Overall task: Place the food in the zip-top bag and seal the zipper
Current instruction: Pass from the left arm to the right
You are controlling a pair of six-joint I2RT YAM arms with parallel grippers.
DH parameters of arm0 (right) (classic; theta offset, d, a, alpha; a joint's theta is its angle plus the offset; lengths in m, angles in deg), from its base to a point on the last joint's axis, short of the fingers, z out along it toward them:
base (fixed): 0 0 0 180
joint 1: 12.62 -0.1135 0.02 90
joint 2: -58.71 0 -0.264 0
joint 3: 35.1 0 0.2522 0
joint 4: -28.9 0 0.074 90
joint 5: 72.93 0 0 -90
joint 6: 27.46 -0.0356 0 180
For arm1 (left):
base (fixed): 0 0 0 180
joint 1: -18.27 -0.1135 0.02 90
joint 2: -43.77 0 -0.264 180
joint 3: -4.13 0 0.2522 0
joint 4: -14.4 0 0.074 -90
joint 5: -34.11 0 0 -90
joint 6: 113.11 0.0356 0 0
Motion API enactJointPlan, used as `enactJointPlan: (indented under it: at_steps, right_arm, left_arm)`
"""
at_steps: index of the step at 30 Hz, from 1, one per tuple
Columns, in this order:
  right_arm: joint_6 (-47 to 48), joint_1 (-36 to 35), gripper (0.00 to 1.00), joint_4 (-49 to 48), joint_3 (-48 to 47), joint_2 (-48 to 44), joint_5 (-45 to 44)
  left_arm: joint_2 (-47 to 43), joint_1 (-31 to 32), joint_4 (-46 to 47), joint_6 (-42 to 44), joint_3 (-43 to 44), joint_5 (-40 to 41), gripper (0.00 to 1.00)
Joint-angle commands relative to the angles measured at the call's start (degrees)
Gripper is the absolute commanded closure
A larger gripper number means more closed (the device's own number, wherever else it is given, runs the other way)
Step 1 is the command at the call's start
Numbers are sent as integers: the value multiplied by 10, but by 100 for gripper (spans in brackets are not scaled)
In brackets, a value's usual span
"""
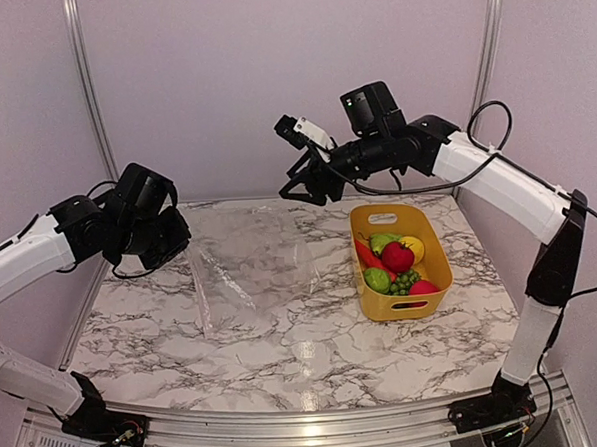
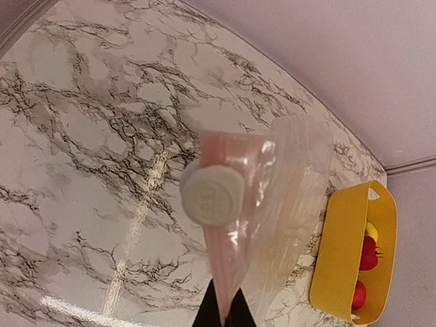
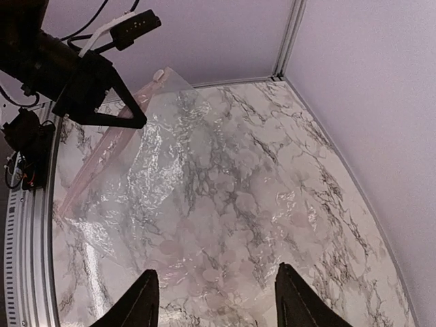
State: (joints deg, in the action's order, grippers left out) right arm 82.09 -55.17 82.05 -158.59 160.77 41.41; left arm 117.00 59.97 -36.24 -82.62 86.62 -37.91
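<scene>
The food (image 1: 397, 256) is all sitting in the yellow basket (image 1: 443, 264), so the loading is not yet beginning: no piece is showing inside the bag (image 1: 251, 276), and the sealing is waiting behind that.

The bag is hanging just left of the basket, clear and crinkled. Its body seems to be stretching above the table toward the basket, which I am taking as its long axis. Its mouth is facing away from the basket, toward the left arm. The pinkish zipper strip (image 2: 228, 262) is running along that far-from-basket edge, roughly near to far. I cannot tell whether the mouth is parted or pressed together.

Further left of the basket, the left claw (image 2: 221, 312) is pinching tight on that strip and holding the edge up off the table.

Beyond the basket's far left corner, the right claw (image 3: 216, 269) is hovering high, its fingers spread wide and gripping nothing.
</scene>
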Motion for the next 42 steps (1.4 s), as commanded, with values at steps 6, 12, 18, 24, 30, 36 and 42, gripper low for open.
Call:
enactJointPlan:
  at_steps: [6, 12, 18, 24, 30, 36, 42]
  right_arm:
    - [-7, -82, 56, -21, -59, 51, -19]
    - [8, -130, 60, -43, -104, 82, -82]
    - [8, -172, 57, -51, -125, 112, -88]
    - [-17, -188, 54, -56, -135, 144, -118]
    - [-24, -188, 53, -58, -116, 152, -140]
    - [-45, -188, 53, -63, -123, 169, -164]
    - [-65, -190, 38, -62, -128, 172, -133]
  left_arm:
    - [-49, 1, -64, -285, 11, 126, 100]
    - [-54, 1, -57, -359, 13, 130, 100]
    - [-62, 1, 7, -371, -5, 100, 91]
    - [-67, 1, 57, -361, -16, 90, 92]
    - [-73, 1, 104, -361, -43, 66, 94]
    - [-69, 2, 135, -355, -47, 42, 94]
    - [-72, 2, 136, -350, -40, 51, 94]
